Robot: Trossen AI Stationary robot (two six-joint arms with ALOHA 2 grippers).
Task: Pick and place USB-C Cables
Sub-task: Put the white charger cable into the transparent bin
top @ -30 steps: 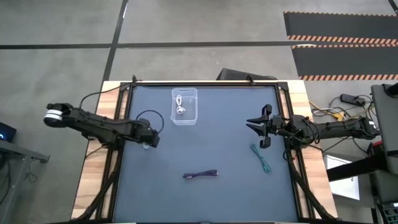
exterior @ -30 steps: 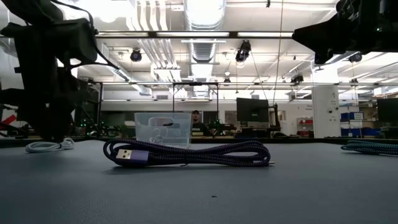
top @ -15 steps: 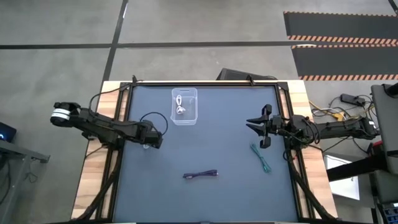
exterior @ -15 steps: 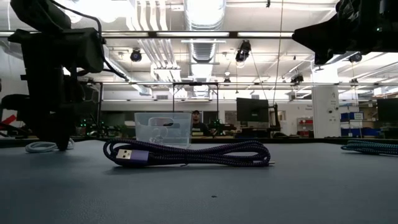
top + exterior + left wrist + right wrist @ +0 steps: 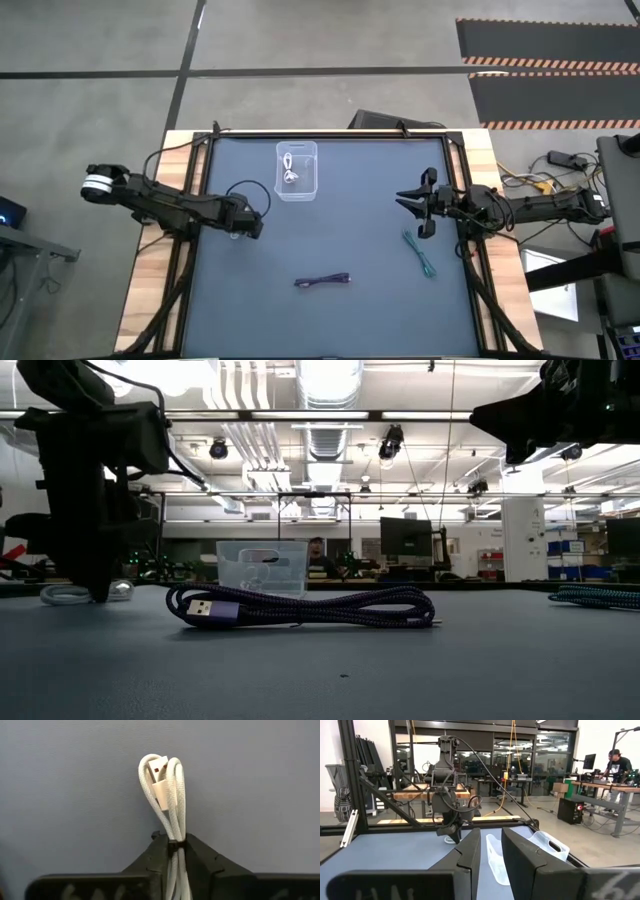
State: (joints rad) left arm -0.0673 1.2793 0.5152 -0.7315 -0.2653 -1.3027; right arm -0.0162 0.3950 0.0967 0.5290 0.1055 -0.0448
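Observation:
A white USB-C cable bundle [image 5: 165, 790] lies on the dark mat near the table's left edge, and my left gripper [image 5: 241, 228] is shut on it. A second white cable [image 5: 290, 172] lies in the clear bin [image 5: 297, 190] at the far middle. The purple cable [image 5: 300, 607] lies near the front middle. The teal cable [image 5: 421, 253] lies at the right. My right gripper [image 5: 420, 205] hangs above the mat just beyond the teal cable. Its fingers [image 5: 470, 855] stand slightly apart with nothing between them. My left gripper pinches the white bundle's gathered strands [image 5: 173, 836] between its two fingers, a little back from the looped end with the connector [image 5: 161, 775]. The fingers come from above, pointing down, one on each side of the bundle. The cable [image 5: 60, 595] rests on the mat.
Black wires trail from both arms over the table's side rails. A loop of the left arm's wire [image 5: 245, 190] hangs between my left gripper and the bin. The mat's middle [image 5: 340, 225] is bare. A person [image 5: 316, 550] shows in the room behind the bin.
My left gripper has gone a little toward the table's right edge and down onto the white cable. In the low view, part of the bundle now shows on the gripper's other side.

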